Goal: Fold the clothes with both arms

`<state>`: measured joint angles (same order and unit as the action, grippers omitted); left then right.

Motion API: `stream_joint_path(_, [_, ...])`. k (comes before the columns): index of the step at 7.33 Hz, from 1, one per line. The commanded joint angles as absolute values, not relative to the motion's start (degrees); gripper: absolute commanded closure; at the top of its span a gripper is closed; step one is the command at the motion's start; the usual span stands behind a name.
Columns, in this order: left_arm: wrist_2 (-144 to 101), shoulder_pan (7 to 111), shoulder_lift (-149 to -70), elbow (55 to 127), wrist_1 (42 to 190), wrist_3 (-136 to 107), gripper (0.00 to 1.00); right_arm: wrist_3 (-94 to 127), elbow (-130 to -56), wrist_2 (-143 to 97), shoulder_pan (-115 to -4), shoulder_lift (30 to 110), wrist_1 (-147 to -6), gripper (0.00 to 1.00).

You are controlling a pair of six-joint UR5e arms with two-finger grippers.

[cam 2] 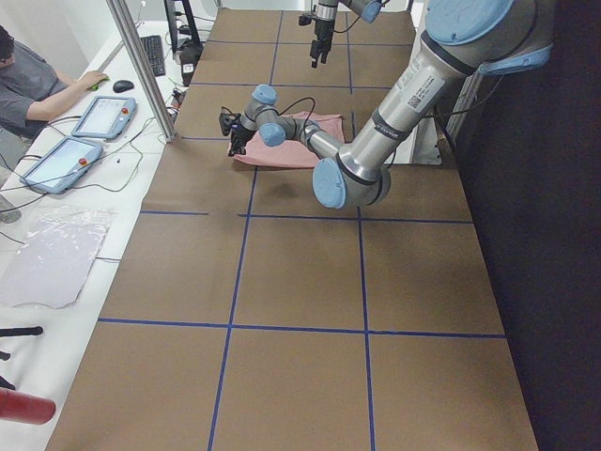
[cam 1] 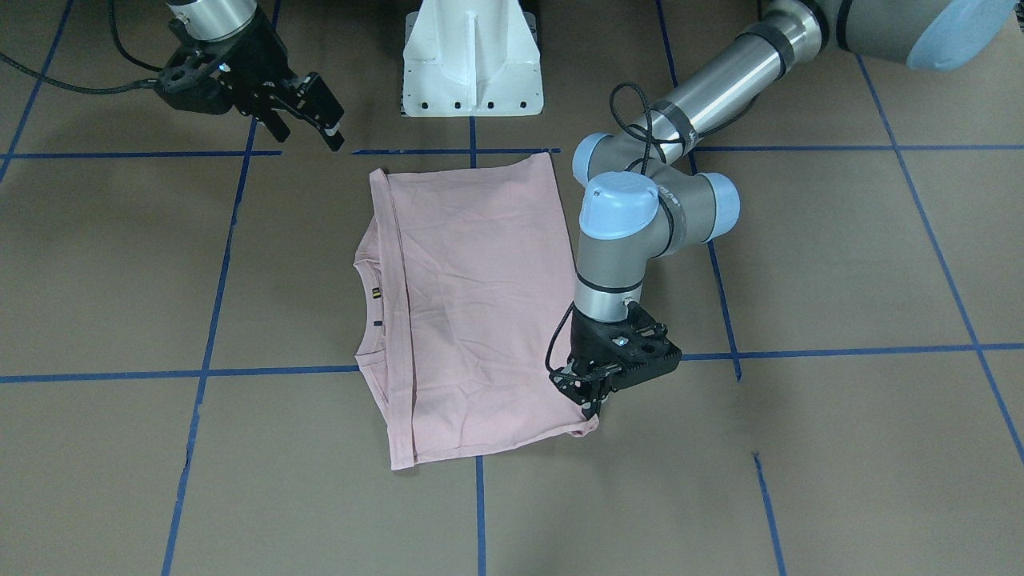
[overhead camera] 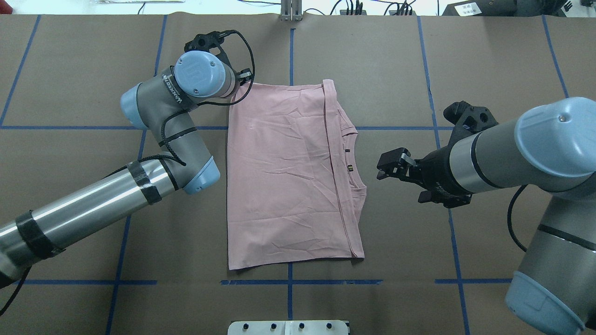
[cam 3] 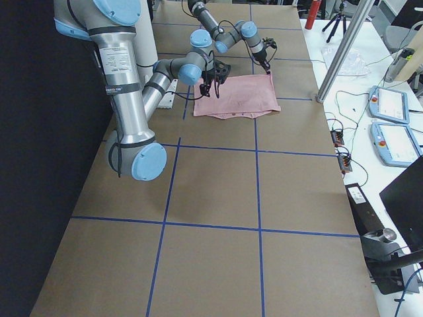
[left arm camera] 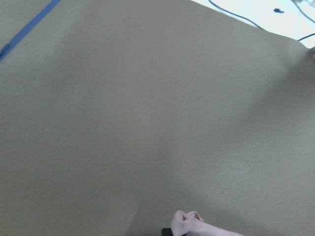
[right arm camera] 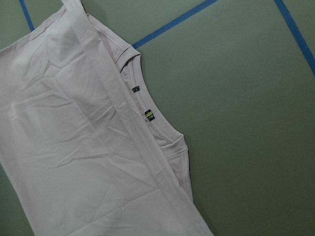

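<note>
The pale pink T-shirt (overhead camera: 284, 177) lies folded flat on the brown table, plain side up, with its neckline and small tags (right arm camera: 149, 115) at the robot's right edge. My left gripper (cam 1: 590, 404) is down at the shirt's far corner on the robot's left. It is shut on that corner, and a pinched bunch of pink cloth (left arm camera: 189, 223) shows at the bottom of the left wrist view. My right gripper (overhead camera: 389, 165) hovers open just beyond the neckline, above the table, holding nothing.
The white pedestal base (cam 1: 472, 60) stands at the robot's edge of the table. Blue tape lines (overhead camera: 291, 282) grid the brown surface. A seated person (cam 2: 38, 85) and control tablets (cam 2: 103, 115) are beyond the far edge, beside a metal post (cam 2: 141, 66).
</note>
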<state>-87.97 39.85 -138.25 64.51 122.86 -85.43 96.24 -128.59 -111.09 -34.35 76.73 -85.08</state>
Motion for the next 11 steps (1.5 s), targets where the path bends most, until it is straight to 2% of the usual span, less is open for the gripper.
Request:
stream_joint_path(1, [-84.7, 40.0, -141.7, 55.5, 131.0, -85.0, 1.00, 96.2, -128.3, -111.0, -34.5, 76.7, -85.1, 0.00])
stream_joint_path(2, [-84.2, 40.4, -141.7, 55.3, 131.1, -85.0, 1.00, 96.3, -127.8, -110.8, -34.6, 76.6, -85.1, 0.00])
stream_joint_path(3, [-84.2, 41.9, -141.5, 55.2, 131.0, -83.3, 0.81, 96.2, -127.4, -109.9, -34.6, 76.5, -85.1, 0.00])
stream_joint_path(4, [-84.2, 43.2, -141.3, 54.5, 130.8, -82.1, 0.17, 96.2, -127.4, -109.4, -34.7, 76.6, -85.1, 0.00])
stream_joint_path(5, [-84.8, 44.8, -141.2, 55.1, 131.0, -79.7, 0.00, 96.2, -127.1, -109.1, -34.7, 76.4, -85.1, 0.00])
stream_joint_path(6, [-87.9, 45.0, -140.3, 58.2, 131.0, -79.7, 0.00, 96.2, -127.1, -108.5, -34.7, 76.4, -85.1, 0.00])
stream_joint_path(8, [-95.9, 45.0, -130.4, 75.8, 129.8, -80.5, 0.00, 96.2, -127.1, -107.8, -34.6, 76.3, -85.2, 0.00])
stream_joint_path(9, [-98.9, 44.6, -125.8, 81.9, 126.6, -82.7, 0.00, 96.1, -127.1, -107.8, -34.6, 76.3, -85.2, 0.00])
stream_joint_path(11, [-103.5, 41.3, -122.4, 96.3, 108.2, -88.2, 0.00, 93.3, -127.1, -108.3, -34.5, 76.5, -85.4, 0.00])
